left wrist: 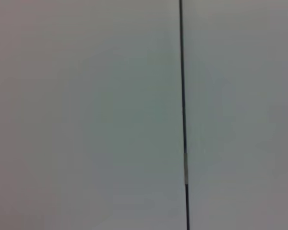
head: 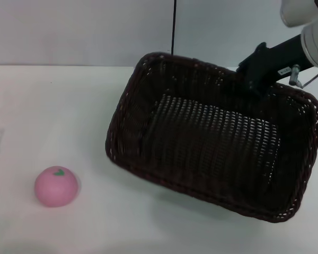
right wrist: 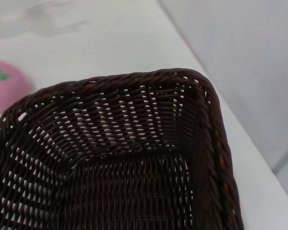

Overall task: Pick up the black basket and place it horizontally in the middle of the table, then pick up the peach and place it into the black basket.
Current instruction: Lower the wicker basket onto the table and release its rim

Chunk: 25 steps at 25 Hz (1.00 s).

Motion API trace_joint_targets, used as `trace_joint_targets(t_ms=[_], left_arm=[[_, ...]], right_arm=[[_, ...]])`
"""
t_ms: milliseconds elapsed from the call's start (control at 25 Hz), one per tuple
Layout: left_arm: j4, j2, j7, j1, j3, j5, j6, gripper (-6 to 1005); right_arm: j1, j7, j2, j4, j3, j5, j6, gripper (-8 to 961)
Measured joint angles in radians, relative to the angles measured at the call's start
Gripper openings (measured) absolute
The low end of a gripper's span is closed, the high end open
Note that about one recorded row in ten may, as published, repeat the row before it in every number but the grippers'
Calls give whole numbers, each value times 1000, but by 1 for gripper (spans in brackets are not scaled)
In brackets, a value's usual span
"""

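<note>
The black basket (head: 212,137) is at the right of the white table (head: 53,106), turned at an angle, with its opening facing up and a shadow under its near edge. My right gripper (head: 257,74) grips its far rim and is shut on it. The right wrist view looks into the basket (right wrist: 115,158), which holds nothing. The pink peach (head: 55,186) sits on the table at the front left, well apart from the basket. It also shows in the right wrist view (right wrist: 5,84) beyond the basket's rim. My left gripper is out of view.
A grey wall with a thin black vertical line (head: 174,26) stands behind the table's far edge. The left wrist view shows only this wall and line (left wrist: 183,120). Bare tabletop lies between the peach and the basket.
</note>
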Motion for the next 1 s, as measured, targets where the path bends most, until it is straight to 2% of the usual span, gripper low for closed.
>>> trace_joint_targets(t_ms=[160, 360, 760, 1000], left_arm=[[0, -2, 0, 28, 7, 1, 21, 833], [-7, -3, 0, 41, 20, 1, 50, 834], [-26, -3, 3, 49, 31, 1, 56, 834], [-26, -3, 3, 47, 39, 1, 54, 834]], right_arm=[[34, -171, -4, 51, 0, 40, -33, 157], [88, -246, -8, 121, 0, 17, -49, 157], [94, -260, -1, 128, -58, -4, -15, 158], [86, -248, 3, 127, -80, -6, 15, 202]])
